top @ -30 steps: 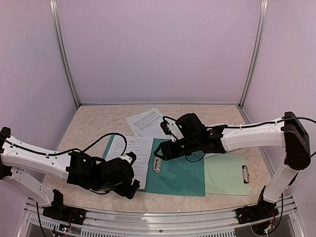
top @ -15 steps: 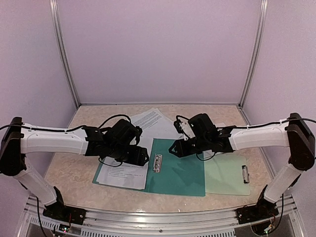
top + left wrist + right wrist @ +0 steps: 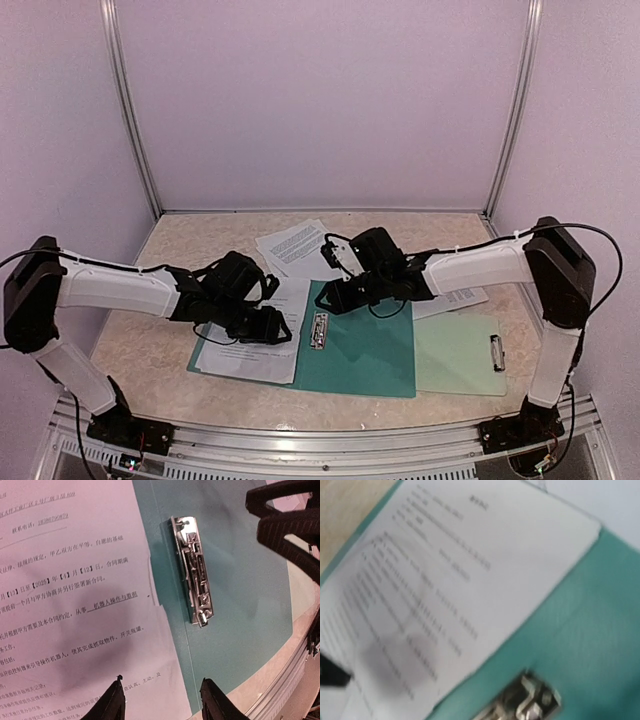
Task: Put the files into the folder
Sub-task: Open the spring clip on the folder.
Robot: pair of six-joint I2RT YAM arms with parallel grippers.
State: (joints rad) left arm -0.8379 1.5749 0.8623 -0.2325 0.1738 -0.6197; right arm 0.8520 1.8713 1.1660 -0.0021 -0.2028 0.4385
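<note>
1. Several files (image 3: 255, 345) on left flap of open teal folder (image 3: 365, 350), beside metal clip (image 3: 195, 570); filing seemingly midway.
2. Hovering above with left gripper (image 3: 162, 702), fingers apart; right gripper (image 3: 332, 298) partly open.
3. Next, probably: squaring sheets under clip.

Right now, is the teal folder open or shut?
Open: the folder lies spread flat, its metal clip exposed, printed sheets resting on its left half.
</note>
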